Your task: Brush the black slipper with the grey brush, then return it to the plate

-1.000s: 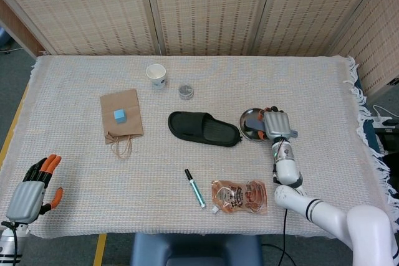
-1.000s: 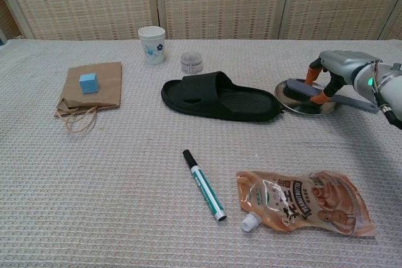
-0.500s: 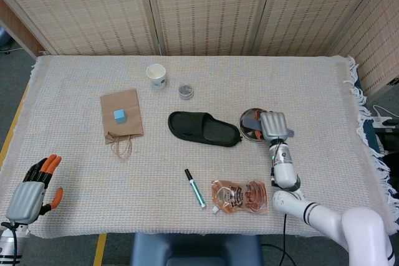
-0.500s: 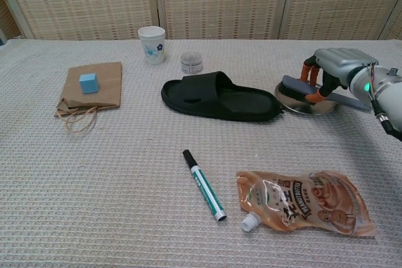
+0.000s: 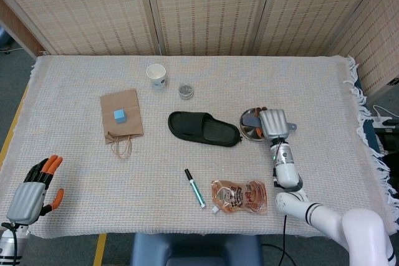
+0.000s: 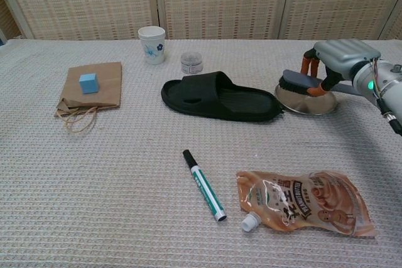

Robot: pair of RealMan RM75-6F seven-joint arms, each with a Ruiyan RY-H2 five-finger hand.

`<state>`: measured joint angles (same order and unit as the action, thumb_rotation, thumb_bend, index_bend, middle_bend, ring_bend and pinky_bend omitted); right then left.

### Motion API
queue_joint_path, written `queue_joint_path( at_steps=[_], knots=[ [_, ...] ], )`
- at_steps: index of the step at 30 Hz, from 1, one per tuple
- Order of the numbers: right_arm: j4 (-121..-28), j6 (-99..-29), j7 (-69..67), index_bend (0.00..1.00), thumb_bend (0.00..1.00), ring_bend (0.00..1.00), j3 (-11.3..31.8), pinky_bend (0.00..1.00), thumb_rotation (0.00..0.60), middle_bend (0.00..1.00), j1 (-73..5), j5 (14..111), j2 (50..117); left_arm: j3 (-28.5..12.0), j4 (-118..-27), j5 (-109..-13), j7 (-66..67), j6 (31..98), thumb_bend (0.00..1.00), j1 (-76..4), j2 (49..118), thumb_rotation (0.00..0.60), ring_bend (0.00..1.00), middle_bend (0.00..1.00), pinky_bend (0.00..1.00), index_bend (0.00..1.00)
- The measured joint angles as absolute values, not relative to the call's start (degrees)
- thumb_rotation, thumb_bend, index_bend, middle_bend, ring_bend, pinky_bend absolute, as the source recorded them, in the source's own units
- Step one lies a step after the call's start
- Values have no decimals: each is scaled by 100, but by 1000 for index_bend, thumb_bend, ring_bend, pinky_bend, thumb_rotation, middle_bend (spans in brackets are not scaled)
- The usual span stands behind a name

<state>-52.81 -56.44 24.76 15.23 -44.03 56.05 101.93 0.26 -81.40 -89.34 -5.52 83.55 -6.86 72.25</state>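
The black slipper (image 5: 204,129) (image 6: 217,97) lies mid-table, heel end pointing right toward the metal plate (image 5: 248,118) (image 6: 306,107). My right hand (image 5: 274,123) (image 6: 336,54) is over the plate and grips the grey brush (image 6: 300,81), which hangs bristles down just above the plate's left side. In the head view the hand hides most of the brush. My left hand (image 5: 31,190) hovers over the table's near left corner, fingers spread, holding nothing.
A paper cup (image 6: 151,43) and a small tin (image 6: 191,62) stand behind the slipper. A brown paper bag (image 6: 94,89) with a blue cube (image 6: 88,82) on it lies at the left. A marker (image 6: 204,184) and a sauce pouch (image 6: 301,202) lie near the front.
My right hand has closed on the brush and raised it from the plate, shifting slightly up. The left hand has not moved.
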Motion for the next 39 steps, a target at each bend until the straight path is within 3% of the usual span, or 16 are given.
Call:
queue_joint_path(
  at_steps=[9, 18, 24, 31, 39],
  knots=[
    [-5888, -5704, 2626, 935, 468, 567, 1696, 913, 600, 631, -4457, 5699, 9651, 55, -8318, -9201, -806, 7980, 531, -1051, 7098, 600, 0, 0, 105, 0],
    [-6528, -5707, 3091, 935, 469, 567, 1987, 913, 600, 631, -4586, 5301, 9243, -210, -8746, -9260, -983, 6422, 538, -2305, 7030, 600, 0, 0, 103, 0],
    [-6611, -5676, 3227, 935, 468, 567, 2108, 913, 600, 631, -4674, 4972, 9192, -594, -8711, -9152, -1127, 5428, 555, -3365, 7582, 600, 0, 0, 103, 0],
    [-6675, -5502, 3276, 935, 468, 567, 2192, 913, 600, 631, -4872, 4738, 9167, -863, -8061, -8854, -1226, 4498, 557, -4264, 8420, 600, 0, 0, 100, 0],
    [-6698, -5352, 3381, 935, 469, 567, 2147, 914, 600, 631, -5135, 4627, 9316, -877, -7014, -8758, -1330, 4050, 558, -4897, 9324, 600, 0, 0, 95, 0]
  ],
)
